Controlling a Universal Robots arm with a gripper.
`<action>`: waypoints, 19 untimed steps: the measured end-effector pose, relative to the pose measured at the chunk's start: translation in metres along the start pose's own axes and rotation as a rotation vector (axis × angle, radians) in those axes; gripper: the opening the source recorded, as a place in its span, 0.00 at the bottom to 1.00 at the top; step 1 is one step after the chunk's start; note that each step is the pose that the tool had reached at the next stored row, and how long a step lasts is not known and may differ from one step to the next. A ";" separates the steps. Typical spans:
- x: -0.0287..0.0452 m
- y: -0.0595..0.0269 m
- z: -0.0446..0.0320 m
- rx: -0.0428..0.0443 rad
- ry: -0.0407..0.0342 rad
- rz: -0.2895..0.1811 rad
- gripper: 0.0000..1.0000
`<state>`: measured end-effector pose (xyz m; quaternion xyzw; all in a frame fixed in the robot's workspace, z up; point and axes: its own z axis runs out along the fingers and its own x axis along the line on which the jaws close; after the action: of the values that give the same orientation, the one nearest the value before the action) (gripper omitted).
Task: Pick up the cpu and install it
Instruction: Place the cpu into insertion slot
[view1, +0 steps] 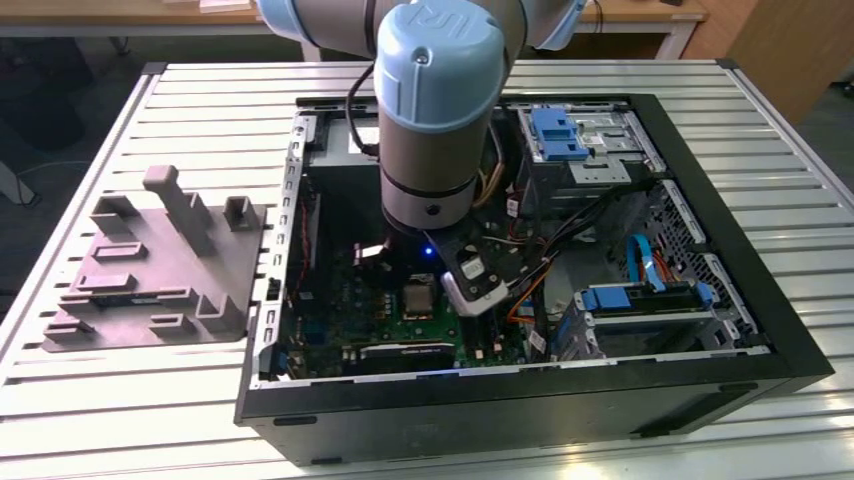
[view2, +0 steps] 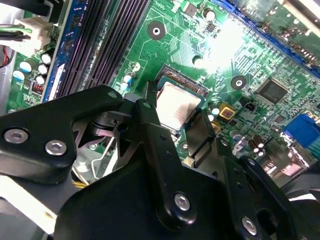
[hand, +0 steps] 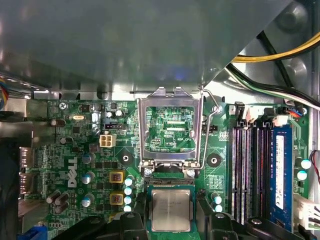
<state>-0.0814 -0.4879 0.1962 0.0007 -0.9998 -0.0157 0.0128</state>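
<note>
Inside pc case (view1: 534, 405), cpu (hand: 171, 210) lies at socket (view2: 184, 82), gripper (view2: 176, 122) straddling.

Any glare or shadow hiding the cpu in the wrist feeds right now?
Second wrist view: glare washes out part of the motherboard near the cpu, not the cpu itself. First wrist view: cpu evenly lit, no glare.

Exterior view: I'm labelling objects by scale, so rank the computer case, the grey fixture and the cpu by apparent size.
Largest to smallest:
1. computer case
2. grey fixture
3. cpu, by far the smallest
</note>
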 end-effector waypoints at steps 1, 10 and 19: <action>0.0000 -0.0002 0.0004 -0.0001 -0.0001 0.000 0.47; 0.0003 -0.0005 0.0029 -0.0001 0.0000 0.000 0.47; 0.0004 -0.0008 0.0084 0.0005 0.0008 0.000 0.47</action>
<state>-0.0820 -0.4885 0.1879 0.0007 -0.9998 -0.0154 0.0132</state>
